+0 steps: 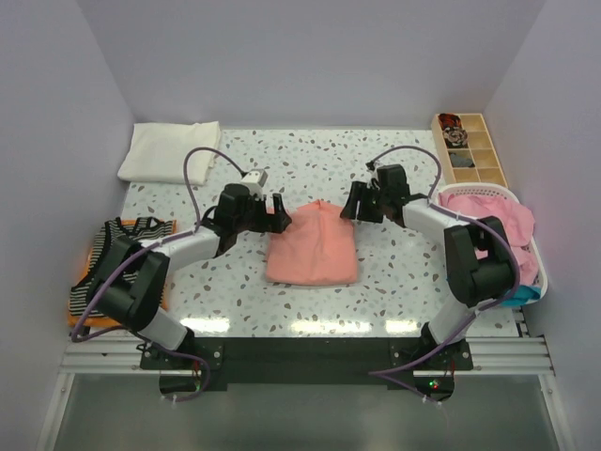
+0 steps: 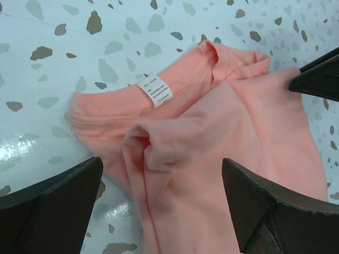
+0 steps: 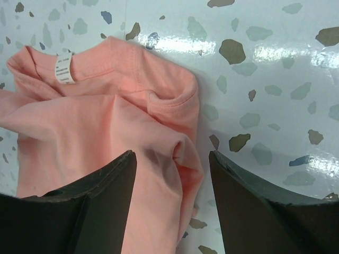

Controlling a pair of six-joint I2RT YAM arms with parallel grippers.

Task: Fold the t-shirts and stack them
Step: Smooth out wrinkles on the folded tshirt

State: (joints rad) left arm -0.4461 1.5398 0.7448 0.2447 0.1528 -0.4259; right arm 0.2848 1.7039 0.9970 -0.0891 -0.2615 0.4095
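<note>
Striped cloth comes first: a black-and-white striped tee lies well to the left of the salmon-pink tee, at the left edge of the table. A folded white cloth sits beyond it, in the back corner.

The left gripper stands just beside the salmon-pink tee's far-left corner, jaws wide apart and holding nothing. In its wrist view the two dark fingers frame the rumpled shoulder fold, with the cloth lying between them; whether they touch it I cannot tell.

The salmon-pink tee lies flat mid-table, sides turned inward and collar at the far end. Its small white neck label shows inside the neckline.

The right gripper stands just beside the tee's far-right corner, likewise spread and empty. In its wrist view the tee's right edge and a folded sleeve hem lie between its fingers.

Right of the tee and well apart from it, a white basket holds pink cloth. A wooden divider box stands beyond it.
</note>
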